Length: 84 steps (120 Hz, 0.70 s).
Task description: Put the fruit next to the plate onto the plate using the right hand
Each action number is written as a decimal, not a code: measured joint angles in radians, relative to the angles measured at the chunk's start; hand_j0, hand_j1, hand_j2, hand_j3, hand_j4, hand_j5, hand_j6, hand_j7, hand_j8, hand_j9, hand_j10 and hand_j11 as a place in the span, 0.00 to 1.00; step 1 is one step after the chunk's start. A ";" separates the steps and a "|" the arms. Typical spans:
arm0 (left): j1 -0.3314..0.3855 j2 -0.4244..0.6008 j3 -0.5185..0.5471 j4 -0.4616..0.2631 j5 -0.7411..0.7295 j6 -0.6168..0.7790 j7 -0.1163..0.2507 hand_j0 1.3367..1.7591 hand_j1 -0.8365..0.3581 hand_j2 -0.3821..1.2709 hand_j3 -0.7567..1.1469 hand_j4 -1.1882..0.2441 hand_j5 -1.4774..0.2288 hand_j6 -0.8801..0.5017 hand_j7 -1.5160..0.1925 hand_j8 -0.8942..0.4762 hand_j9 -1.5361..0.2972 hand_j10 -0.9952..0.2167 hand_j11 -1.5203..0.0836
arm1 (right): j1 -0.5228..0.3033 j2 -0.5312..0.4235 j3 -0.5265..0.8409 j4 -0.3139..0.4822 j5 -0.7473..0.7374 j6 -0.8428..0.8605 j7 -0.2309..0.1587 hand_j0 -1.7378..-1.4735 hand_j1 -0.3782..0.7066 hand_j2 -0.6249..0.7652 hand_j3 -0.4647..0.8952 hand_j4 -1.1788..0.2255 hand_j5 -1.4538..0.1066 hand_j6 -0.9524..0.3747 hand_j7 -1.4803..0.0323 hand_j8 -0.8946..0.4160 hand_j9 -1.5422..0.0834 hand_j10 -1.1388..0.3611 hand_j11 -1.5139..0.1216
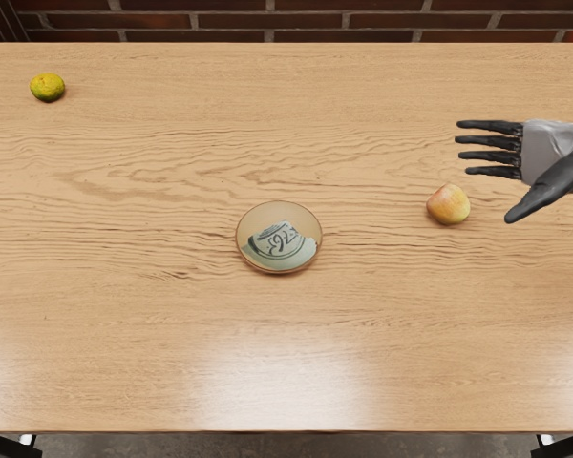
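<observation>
Right of the plate [241, 239], apple [448, 204] is sitting on the table [382, 343]; your right hand [522, 157] is hovering near it, fingers [487, 126] spread, empty. You are risking a nudge rolling it away.

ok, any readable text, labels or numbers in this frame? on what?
No readable text.
plate: blue-grey brushed motif in its centre, loosely digit-like, not legible as any word or number.
yellow-red fruit, green fruit, table, right hand: no labels or markings visible.
</observation>
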 joint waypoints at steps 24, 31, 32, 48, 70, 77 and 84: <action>0.000 0.000 0.000 0.000 0.000 0.000 0.000 0.76 0.76 0.26 0.40 0.67 0.69 0.47 0.71 0.48 0.67 0.63 0.76 | 0.073 0.062 0.009 0.005 -0.078 0.000 -0.135 0.30 0.06 0.45 0.34 0.82 0.90 0.69 0.95 0.66 0.92 0.74 0.90; 0.000 0.000 0.000 0.000 0.000 0.000 0.000 0.76 0.76 0.26 0.40 0.67 0.69 0.47 0.71 0.48 0.67 0.63 0.76 | 0.125 0.094 0.012 0.009 -0.187 0.000 -0.185 0.30 0.06 0.45 0.34 0.82 0.90 0.69 0.95 0.66 0.92 0.74 0.90; 0.000 0.000 0.000 0.000 0.000 0.000 0.000 0.76 0.76 0.26 0.40 0.67 0.69 0.47 0.71 0.48 0.67 0.63 0.76 | 0.132 0.103 0.013 0.010 -0.209 0.000 -0.193 0.30 0.06 0.45 0.34 0.81 0.90 0.69 0.95 0.66 0.92 0.74 0.90; 0.000 0.000 0.000 0.000 0.000 0.000 0.000 0.76 0.76 0.26 0.40 0.67 0.69 0.47 0.71 0.48 0.67 0.63 0.76 | 0.202 0.268 0.010 0.050 -0.563 -0.167 -0.350 0.30 0.06 0.45 0.34 0.81 0.90 0.69 0.95 0.66 0.92 0.74 0.90; 0.000 0.000 0.000 0.000 0.000 0.000 0.000 0.76 0.76 0.26 0.40 0.67 0.69 0.47 0.71 0.48 0.67 0.63 0.76 | 0.177 0.381 0.002 0.079 -0.791 -0.436 -0.408 0.30 0.06 0.45 0.34 0.82 0.91 0.69 0.95 0.66 0.92 0.74 0.90; 0.000 0.000 0.000 0.000 0.000 0.000 0.000 0.76 0.76 0.26 0.40 0.67 0.69 0.47 0.71 0.48 0.67 0.63 0.76 | 0.142 0.409 -0.010 0.080 -0.851 -0.528 -0.414 0.30 0.06 0.45 0.34 0.81 0.90 0.69 0.95 0.66 0.92 0.74 0.90; 0.000 0.000 0.000 0.000 0.000 0.000 0.000 0.76 0.76 0.26 0.40 0.67 0.69 0.47 0.71 0.48 0.67 0.63 0.76 | 0.116 0.429 -0.034 0.070 -0.899 -0.600 -0.417 0.30 0.07 0.44 0.34 0.81 0.90 0.69 0.95 0.65 0.92 0.73 0.90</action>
